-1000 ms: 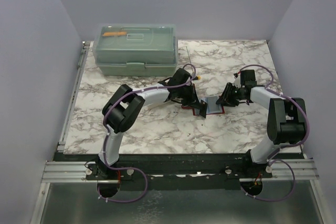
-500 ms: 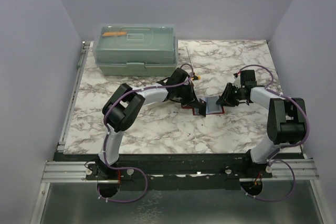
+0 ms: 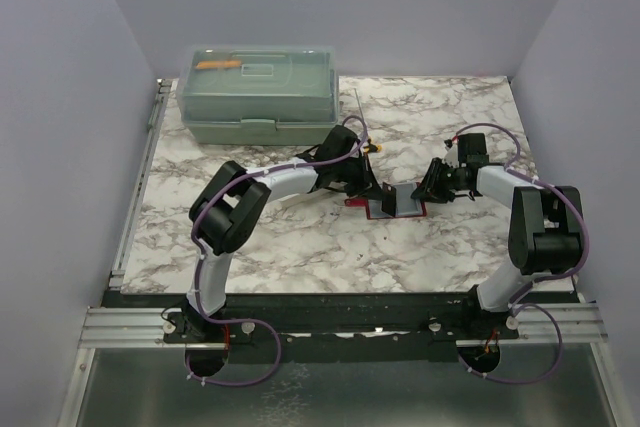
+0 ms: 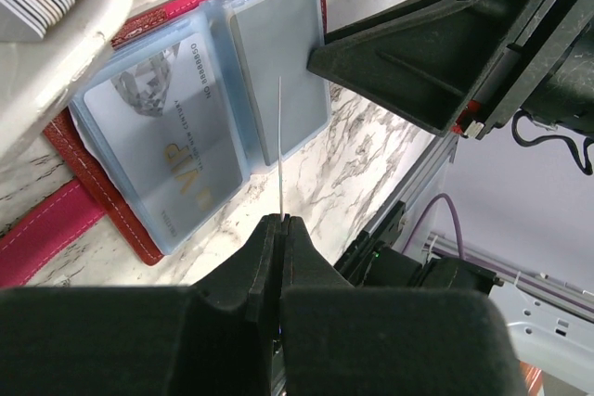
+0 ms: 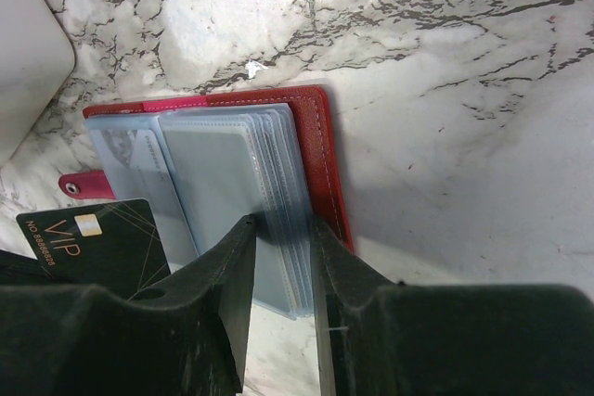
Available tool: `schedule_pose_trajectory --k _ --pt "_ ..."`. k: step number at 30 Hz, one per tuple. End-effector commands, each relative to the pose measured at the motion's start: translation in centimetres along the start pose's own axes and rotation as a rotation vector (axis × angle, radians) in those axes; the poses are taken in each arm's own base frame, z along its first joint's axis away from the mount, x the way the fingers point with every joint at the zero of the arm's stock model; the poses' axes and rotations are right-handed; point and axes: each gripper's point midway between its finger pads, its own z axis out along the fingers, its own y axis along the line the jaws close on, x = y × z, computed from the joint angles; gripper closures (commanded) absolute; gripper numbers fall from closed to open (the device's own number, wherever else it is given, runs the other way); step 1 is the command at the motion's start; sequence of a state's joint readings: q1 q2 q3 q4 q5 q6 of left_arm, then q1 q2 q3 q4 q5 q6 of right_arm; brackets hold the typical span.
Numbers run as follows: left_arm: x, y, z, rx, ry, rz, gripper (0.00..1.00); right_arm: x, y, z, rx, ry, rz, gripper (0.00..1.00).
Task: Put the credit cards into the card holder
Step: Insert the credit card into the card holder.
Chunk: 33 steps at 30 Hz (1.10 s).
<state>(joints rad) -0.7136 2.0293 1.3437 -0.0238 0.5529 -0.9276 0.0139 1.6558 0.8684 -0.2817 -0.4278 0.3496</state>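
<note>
Left claw (image 4: pixel 280 220) clamped on one credit card (image 5: pixel 93 243), edge-on over the open red card holder (image 5: pixel 320 155). Right claw (image 5: pixel 278 229) part-open, tips on its sleeve edge. Holder mid-bench (image 5: pixel 464 90), white container with a stack of cards beside it. Green lidded box (image 3: pixel 256 94) far-left. Lilac walls (image 3: pixel 60 97) close.

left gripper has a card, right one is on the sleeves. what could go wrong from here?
1. The left gripper pinches the card at one end only, so it may flex or skid off a sleeve mouth.
2. The right gripper straddles several fanned sleeves, so the card could slide between sleeves instead of into one.
3. Both grippers crowd the card holder, and a bump could shift it.
</note>
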Motion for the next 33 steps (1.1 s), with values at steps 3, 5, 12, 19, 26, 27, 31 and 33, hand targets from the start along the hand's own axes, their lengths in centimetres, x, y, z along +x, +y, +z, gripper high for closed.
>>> schedule_pose_trajectory --k 3,5,12,19,26,27,31,33 --pt "0.1 0.8 0.7 0.0 0.017 -0.027 1.0 1.6 -1.0 0.8 0.016 0.05 0.006 0.71" --pt "0.1 1.3 0.9 -0.011 0.019 -0.04 1.0 1.6 -1.0 0.8 0.015 0.051 0.006 0.71" --pt "0.1 1.8 1.2 -0.018 0.026 -0.05 1.0 1.6 -1.0 0.9 0.016 0.052 0.005 0.71" --pt "0.0 2.2 1.4 -0.024 0.028 -0.061 1.0 1.6 -1.0 0.8 0.014 0.052 0.005 0.71" --pt "-0.2 3.2 1.5 -0.052 0.024 -0.105 1.0 1.8 -1.0 0.9 0.013 0.058 0.009 0.71" --pt "-0.3 3.2 1.3 -0.055 0.017 -0.112 1.0 1.8 -1.0 0.9 0.014 0.058 0.009 0.71" --pt "-0.3 3.2 1.0 -0.056 0.019 -0.143 1.0 1.8 -1.0 0.9 0.013 0.059 0.007 0.71" --pt "-0.1 3.1 0.8 -0.054 0.028 -0.154 1.0 1.8 -1.0 1.0 0.012 0.06 0.007 0.71"
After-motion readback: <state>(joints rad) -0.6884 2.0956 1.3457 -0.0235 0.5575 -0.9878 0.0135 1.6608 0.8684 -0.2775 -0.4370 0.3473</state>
